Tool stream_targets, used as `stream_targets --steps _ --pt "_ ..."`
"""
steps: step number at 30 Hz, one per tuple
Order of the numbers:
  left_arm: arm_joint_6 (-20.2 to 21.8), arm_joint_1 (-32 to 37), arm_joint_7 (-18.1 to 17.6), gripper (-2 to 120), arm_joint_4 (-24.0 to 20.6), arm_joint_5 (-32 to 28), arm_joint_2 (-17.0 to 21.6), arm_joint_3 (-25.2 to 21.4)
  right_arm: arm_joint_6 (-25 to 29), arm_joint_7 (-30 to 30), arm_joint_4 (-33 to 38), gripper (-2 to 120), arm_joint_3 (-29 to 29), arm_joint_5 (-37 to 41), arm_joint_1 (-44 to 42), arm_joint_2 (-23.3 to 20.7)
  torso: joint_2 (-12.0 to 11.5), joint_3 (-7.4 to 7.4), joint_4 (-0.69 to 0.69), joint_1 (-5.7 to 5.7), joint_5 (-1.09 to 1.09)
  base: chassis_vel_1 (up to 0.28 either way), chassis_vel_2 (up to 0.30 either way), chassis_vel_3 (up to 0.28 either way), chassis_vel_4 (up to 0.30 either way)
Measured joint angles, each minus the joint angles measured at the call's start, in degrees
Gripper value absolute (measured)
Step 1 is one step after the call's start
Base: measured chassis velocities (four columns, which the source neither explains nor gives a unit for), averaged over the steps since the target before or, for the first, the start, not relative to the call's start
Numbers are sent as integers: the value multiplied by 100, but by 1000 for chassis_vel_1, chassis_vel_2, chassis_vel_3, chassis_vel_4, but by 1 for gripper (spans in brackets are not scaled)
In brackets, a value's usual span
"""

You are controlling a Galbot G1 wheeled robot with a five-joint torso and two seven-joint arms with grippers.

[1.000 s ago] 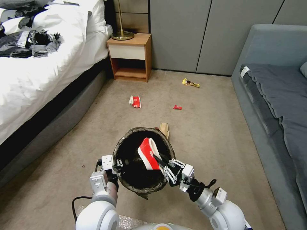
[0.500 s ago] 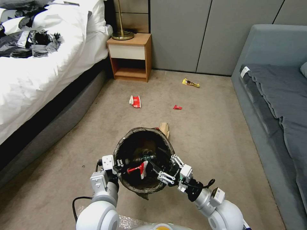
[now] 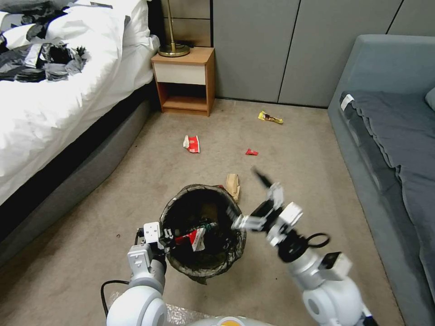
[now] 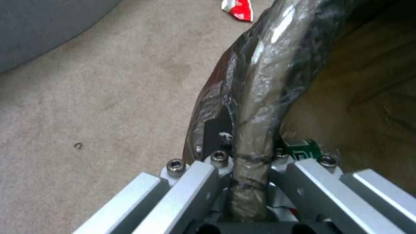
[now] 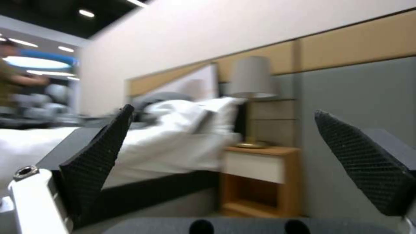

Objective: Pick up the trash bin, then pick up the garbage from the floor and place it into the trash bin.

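- Head view: my left gripper (image 3: 166,235) is clamped on the near rim of the trash bin (image 3: 181,199), at about 8 o'clock of its mouth. A red-and-white cup (image 3: 194,237) and a green-labelled bottle (image 3: 205,224) lie inside.
- Head view: my right gripper (image 3: 252,199) hangs at the bin's 3 o'clock, fingers spread apart, holding nothing.
- Head view: litter on the carpet (image 3: 308,190): a brown paper bag (image 3: 233,184) just beyond the bin at 1 o'clock; a crushed cup (image 3: 192,144), red wrapper (image 3: 251,152) and yellow wrapper (image 3: 270,117) farther off toward 12.
- Left wrist view: my fingers (image 4: 190,182) pinch the bag-covered rim (image 4: 255,84).
- Right wrist view: my black pads (image 5: 97,159) stand wide apart, facing the bed (image 5: 173,136) and nightstand (image 5: 260,178).
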Motion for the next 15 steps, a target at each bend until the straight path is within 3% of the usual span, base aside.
stream_targets --steps 5,15 --pt "-51 34 0 0 14 2 7 -15 -25 547 -2 100 177 -276 -346 161 0 0 -1 0 0 0 0 0 0" --pt "-91 0 -5 0 26 -13 34 -143 255 526 -410 100 396 -502 -881 290 0 0 0 0 1 0 0 0 0"
